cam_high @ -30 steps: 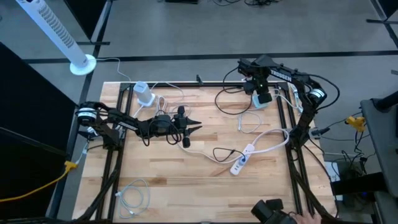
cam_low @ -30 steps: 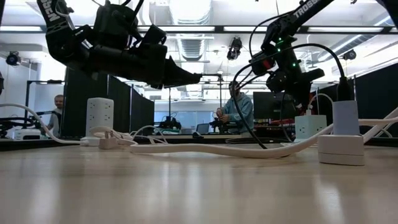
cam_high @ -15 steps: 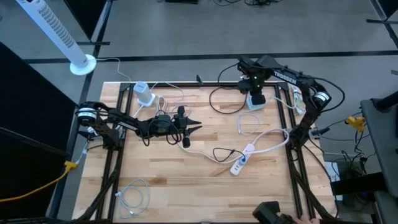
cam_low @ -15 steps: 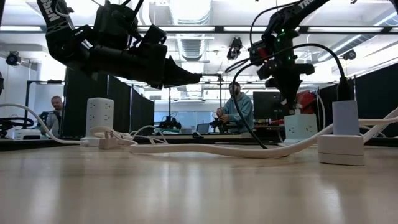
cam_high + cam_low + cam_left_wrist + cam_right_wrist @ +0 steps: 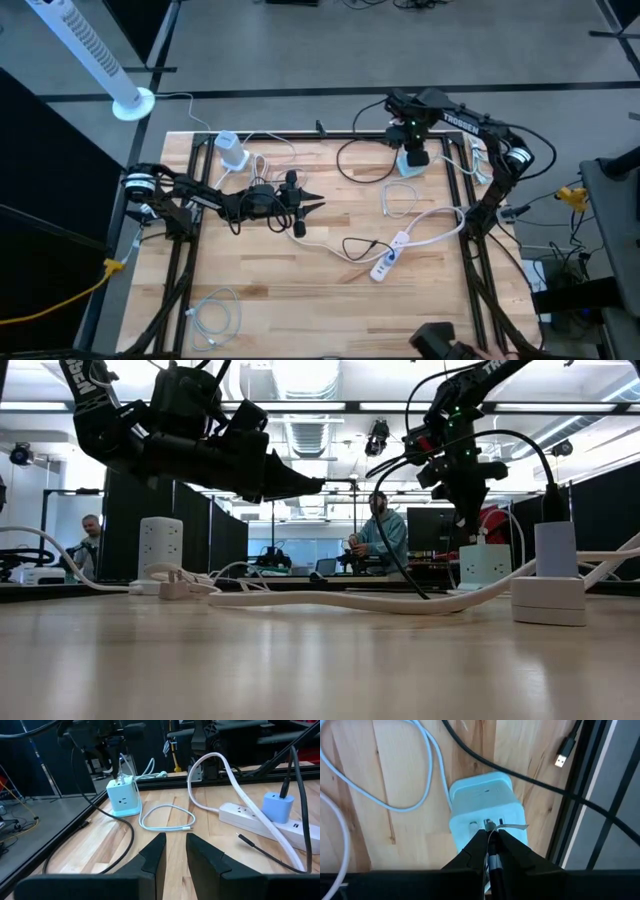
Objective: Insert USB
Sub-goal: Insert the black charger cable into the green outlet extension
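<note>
A pale blue power cube (image 5: 487,805) stands on the wooden table at the far right (image 5: 410,164), with its ports on top. My right gripper (image 5: 491,845) hangs over it (image 5: 413,150), pointing down, shut on the plug of a black USB cable (image 5: 345,165). The plug's metal tip (image 5: 490,824) is at the ports on the cube's top; whether it sits inside one, I cannot tell. My left gripper (image 5: 318,203) hovers level over the table's left middle. Its fingers (image 5: 155,854) stand a narrow gap apart with nothing between them. My right gripper pinches the black plug body (image 5: 491,856) of the USB cable between its two fingers, from above, pointing down. The fingers lie along the plug, whose metal tip sticks out below them onto the cube's top. The cable trails off slack toward the table's left.
A white power strip (image 5: 392,255) with a blue charger (image 5: 277,807) lies at the centre right. A coiled white cable (image 5: 400,195) lies beside the cube. A white charger cube (image 5: 232,150) stands far left. A loose USB plug (image 5: 563,752) lies near the black frame rail (image 5: 455,180).
My right gripper has tipped from a slant to pointing straight down and shifted a little toward the table's left, ending over the cube's top. The black cable's loop has swung with it toward the left.
</note>
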Available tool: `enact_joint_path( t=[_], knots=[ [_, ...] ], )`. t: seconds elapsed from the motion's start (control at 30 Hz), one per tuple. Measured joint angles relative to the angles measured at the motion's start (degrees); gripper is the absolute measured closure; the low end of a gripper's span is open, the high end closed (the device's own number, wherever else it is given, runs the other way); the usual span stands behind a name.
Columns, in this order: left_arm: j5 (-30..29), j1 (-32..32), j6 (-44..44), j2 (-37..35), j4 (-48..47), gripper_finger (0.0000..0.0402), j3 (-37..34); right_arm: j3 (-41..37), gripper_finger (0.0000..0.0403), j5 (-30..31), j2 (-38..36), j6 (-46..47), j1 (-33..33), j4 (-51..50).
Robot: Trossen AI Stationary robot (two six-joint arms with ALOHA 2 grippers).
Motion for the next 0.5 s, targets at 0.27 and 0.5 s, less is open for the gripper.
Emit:
enact_joint_path(
  t=[0.27,0.5],
  knots=[
    [0.0,0.0,0.0,0.0,-0.3,0.0339,0.0,0.0,0.0384,-0.1,0.0,0.7,-0.8,-0.2],
    [0.0,-0.3,0.4,0.0,-0.5,0.0339,-0.1,-1.3,0.0384,-0.5,0.0,0.7,-1.8,0.1]
  ],
)
